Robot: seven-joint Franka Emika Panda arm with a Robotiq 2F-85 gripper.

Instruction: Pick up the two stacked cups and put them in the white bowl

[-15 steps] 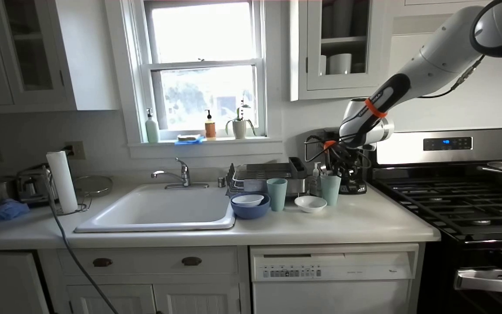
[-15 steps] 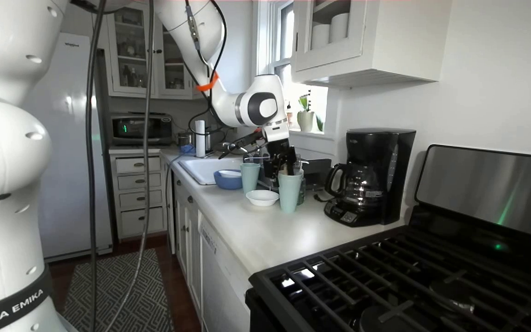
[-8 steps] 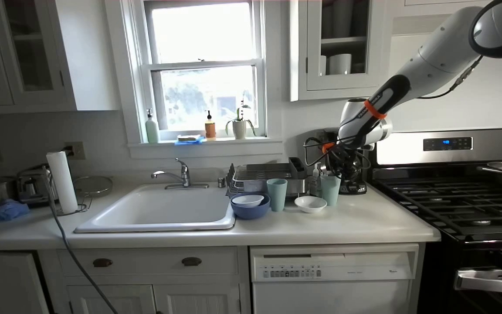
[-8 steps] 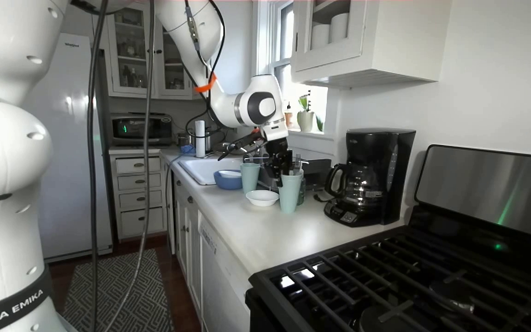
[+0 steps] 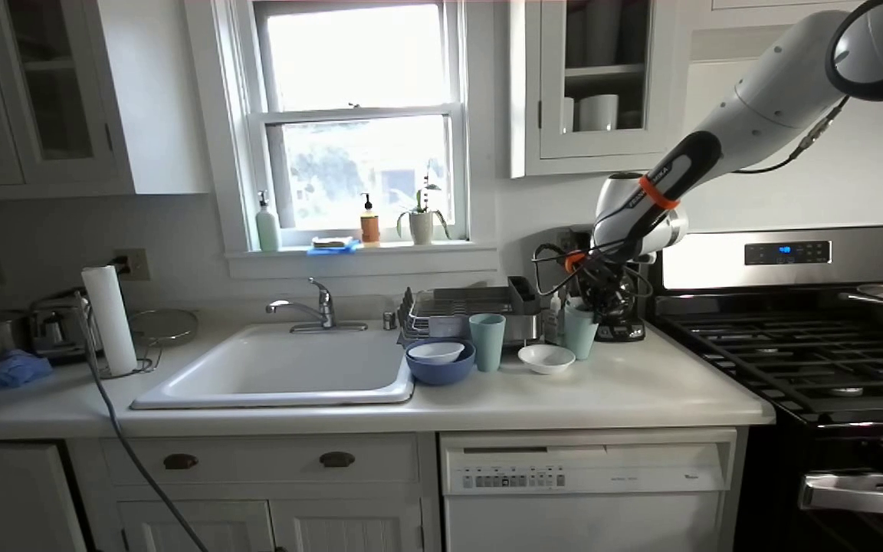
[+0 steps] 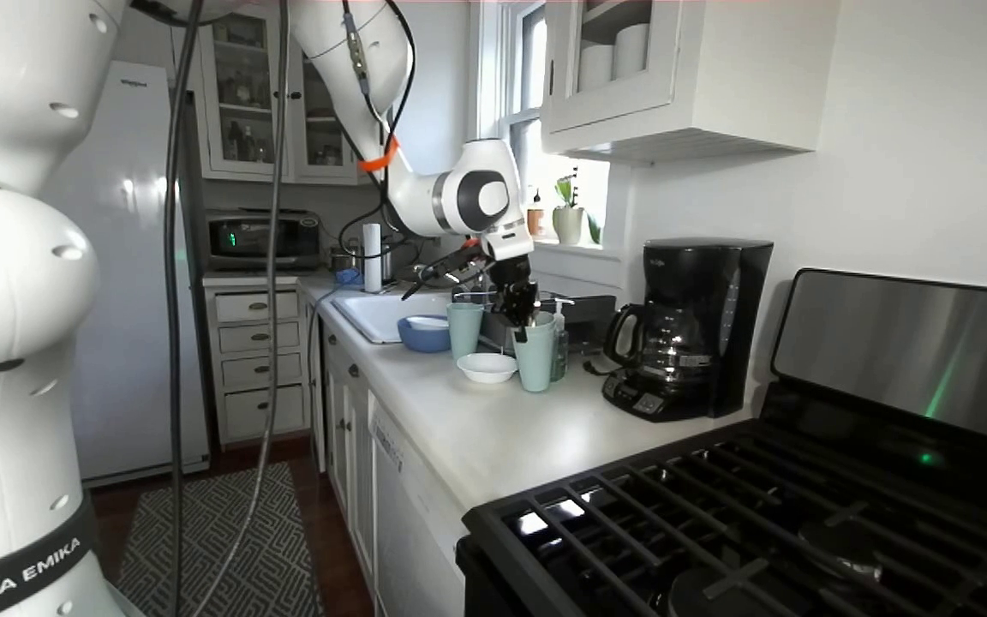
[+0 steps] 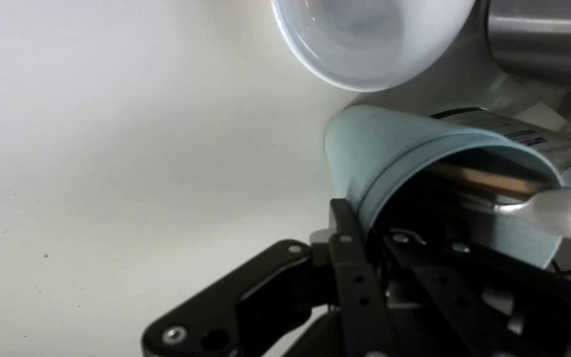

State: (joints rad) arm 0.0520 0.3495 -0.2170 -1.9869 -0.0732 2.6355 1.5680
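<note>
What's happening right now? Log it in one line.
black gripper: closed on wall of two nested pale blue-green cups | in cups: metal spoon | shallow round white bowl: beside cups | placement: pending

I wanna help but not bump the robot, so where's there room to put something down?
There's bare counter between the two stacked cups, the coffee maker and the stove, and more in front of the white bowl beside them. It's crowded where the gripper holds the cups, and around the other teal cup, the blue bowl and the dish rack.
</note>
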